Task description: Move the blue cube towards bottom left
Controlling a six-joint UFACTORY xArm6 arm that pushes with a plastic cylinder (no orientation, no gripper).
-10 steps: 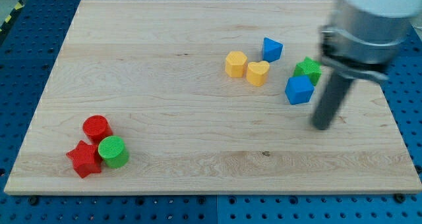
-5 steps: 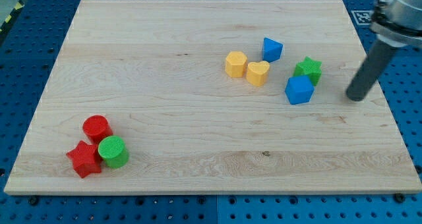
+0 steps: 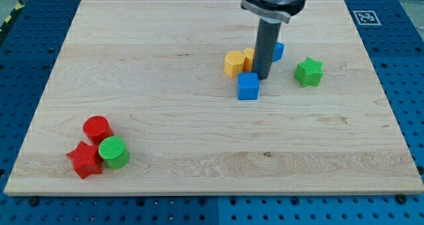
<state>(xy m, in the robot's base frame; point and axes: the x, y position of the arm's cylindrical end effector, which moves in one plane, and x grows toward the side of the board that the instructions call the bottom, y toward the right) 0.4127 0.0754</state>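
three blocks huddle at the view's bottom left of the wooden board (image 3: 165, 40): a red star (image 3: 84, 160), a red cylinder (image 3: 97, 128) just above it, and a green cylinder (image 3: 113, 152) touching both. near the middle, a yellow hexagon (image 3: 234, 63) sits beside a second yellow block (image 3: 249, 55), half hidden by the rod. the blue cube (image 3: 248, 86) lies just below them — my tip (image 3: 262, 77) rests at its upper right corner, grasping nothing, only touching or nearly so. another blue block (image 3: 278, 50) peeks out behind the rod; a green star (image 3: 309, 72) stands apart to the right.
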